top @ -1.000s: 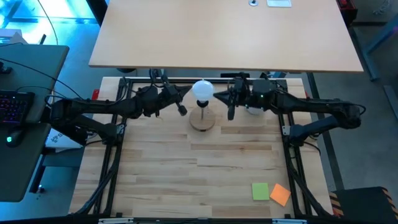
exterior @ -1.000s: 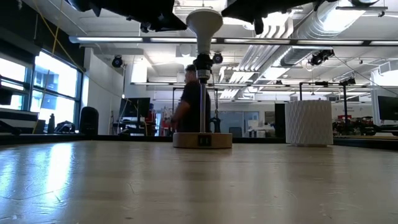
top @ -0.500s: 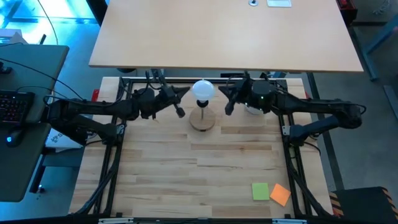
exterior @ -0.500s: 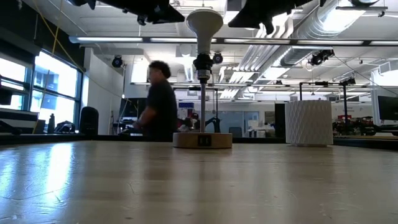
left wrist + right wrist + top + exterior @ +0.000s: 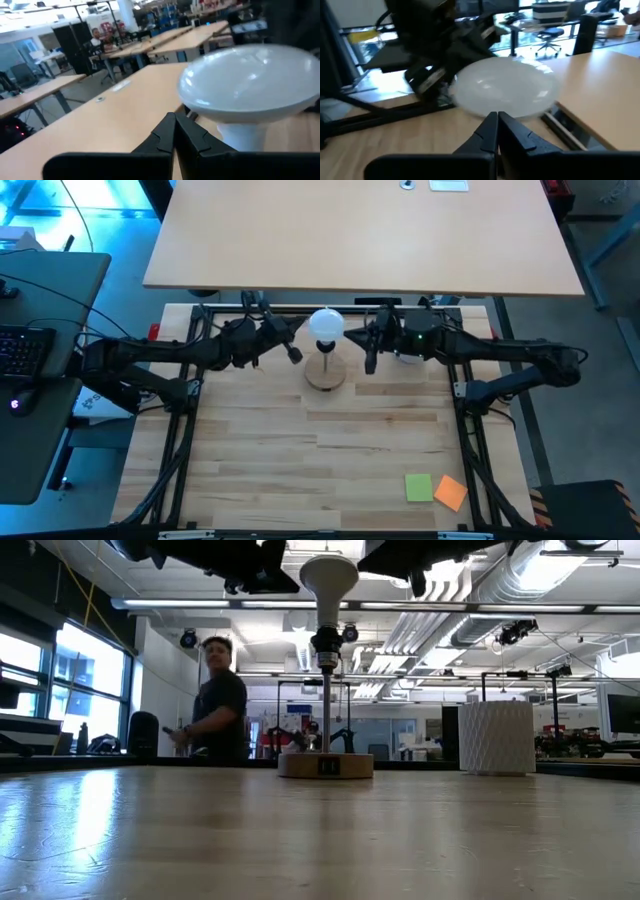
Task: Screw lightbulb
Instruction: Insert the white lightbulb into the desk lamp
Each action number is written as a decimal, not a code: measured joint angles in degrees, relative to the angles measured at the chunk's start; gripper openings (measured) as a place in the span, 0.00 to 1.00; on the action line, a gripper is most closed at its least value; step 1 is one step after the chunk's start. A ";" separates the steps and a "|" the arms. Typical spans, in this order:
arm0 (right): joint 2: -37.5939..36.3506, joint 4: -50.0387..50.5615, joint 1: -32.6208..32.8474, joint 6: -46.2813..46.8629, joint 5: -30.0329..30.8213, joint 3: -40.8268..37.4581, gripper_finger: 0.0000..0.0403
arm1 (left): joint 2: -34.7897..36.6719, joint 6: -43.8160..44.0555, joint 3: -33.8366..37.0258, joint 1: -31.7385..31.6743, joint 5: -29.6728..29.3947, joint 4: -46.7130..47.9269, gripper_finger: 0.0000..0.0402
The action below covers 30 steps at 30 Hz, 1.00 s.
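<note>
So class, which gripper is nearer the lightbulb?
Roughly equal; the left looks marginally nearer. The left gripper sits just left of the lightbulb, the right gripper just right of it. Both are shut, neither holding it.

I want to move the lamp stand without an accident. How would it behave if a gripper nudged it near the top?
Probably tippy: the stand has a small round base under a tall thin post, with the lightbulb on top. A high nudge would likely rock it rather than slide it. The frosted bulb looks fragile if it fell.
</note>
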<state>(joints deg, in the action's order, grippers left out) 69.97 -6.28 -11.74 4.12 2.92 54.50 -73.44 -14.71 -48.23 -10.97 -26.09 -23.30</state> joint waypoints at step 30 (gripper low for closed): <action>-0.02 0.46 -2.69 -1.53 -1.20 0.00 0.02 | 0.31 -1.01 0.00 2.39 -0.38 -1.26 0.00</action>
<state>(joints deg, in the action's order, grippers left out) 69.95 -5.82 -14.43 2.59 1.71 54.50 -73.13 -15.72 -48.23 -8.58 -26.47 -24.56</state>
